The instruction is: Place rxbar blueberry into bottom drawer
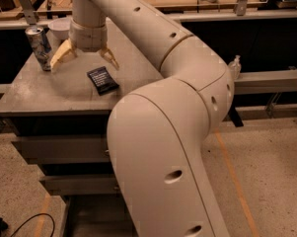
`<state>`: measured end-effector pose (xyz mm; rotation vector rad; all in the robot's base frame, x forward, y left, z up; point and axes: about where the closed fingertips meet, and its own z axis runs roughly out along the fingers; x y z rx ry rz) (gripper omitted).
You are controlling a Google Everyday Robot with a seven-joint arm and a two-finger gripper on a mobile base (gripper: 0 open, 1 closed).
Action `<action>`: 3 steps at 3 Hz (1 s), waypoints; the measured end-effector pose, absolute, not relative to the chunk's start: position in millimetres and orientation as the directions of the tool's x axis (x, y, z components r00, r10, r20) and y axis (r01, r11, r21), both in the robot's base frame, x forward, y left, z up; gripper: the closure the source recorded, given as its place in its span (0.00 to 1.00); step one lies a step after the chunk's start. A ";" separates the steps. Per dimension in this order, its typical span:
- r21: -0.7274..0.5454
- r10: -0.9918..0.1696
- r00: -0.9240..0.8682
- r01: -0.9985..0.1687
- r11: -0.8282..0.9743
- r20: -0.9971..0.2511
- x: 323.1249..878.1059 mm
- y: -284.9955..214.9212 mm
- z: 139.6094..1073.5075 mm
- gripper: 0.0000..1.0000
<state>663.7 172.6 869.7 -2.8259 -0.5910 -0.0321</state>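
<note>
The rxbar blueberry [103, 80] is a small flat dark navy bar with white text, lying on the grey cabinet top [44, 93]. My gripper [84, 59] hangs just above and behind the bar, a little to its left, with its two tan fingers [60, 57] spread wide apart and empty. The bottom drawer [89, 216] stands open at the cabinet's foot, its dark inside partly hidden by my arm.
A silver drink can [39, 46] stands upright at the top's left, close to my left finger. A white bowl [60, 28] sits behind it. Two shut drawers [59, 149] lie below the top. A black cable [19, 224] lies on the floor at left.
</note>
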 end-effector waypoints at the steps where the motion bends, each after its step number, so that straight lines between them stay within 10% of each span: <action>1: -0.151 0.408 0.912 0.411 -0.899 0.053 668.8 160.0 854.1 0.00; 3: -0.026 0.379 0.926 0.379 -0.925 0.013 670.2 127.1 840.4 0.42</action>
